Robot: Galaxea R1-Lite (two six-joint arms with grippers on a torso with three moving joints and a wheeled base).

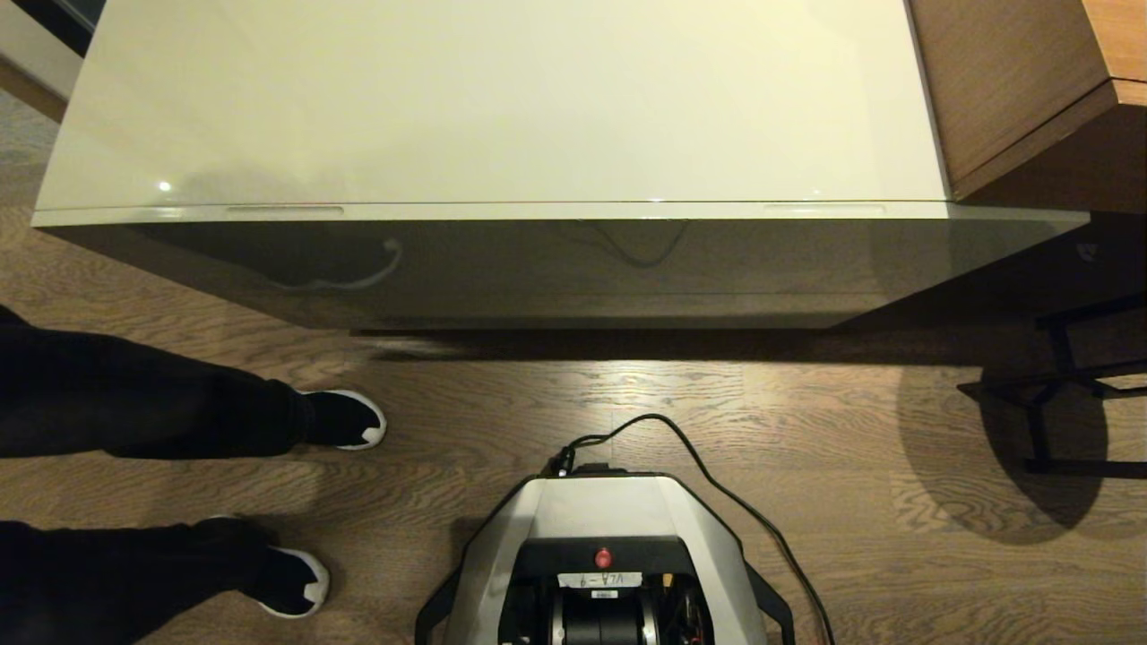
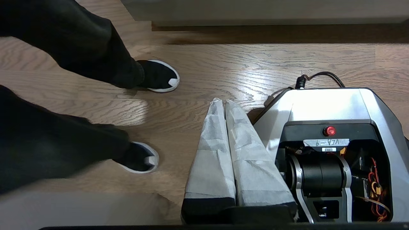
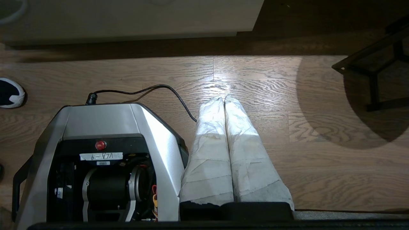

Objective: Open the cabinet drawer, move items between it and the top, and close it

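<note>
The glossy cream cabinet top (image 1: 502, 98) (low, wide) stands on a wooden floor (image 1: 806, 430).

- The left gripper (image 2: 224, 103) hangs over the wooden floor (image 2: 223, 64), its two white-wrapped fingers (image 2: 211, 150) pressed together.
- Just beside it stands the robot's grey base (image 2: 332, 102), with a red button (image 2: 329, 131) and a black cable (image 2: 319, 78) plugged in.
- A person's dark-trousered legs (image 2: 64, 95) and two black shoes with white soles (image 2: 158, 76) stand on the other side.
- A pale cabinet front (image 2: 255, 11) runs along the far edge.
</note>
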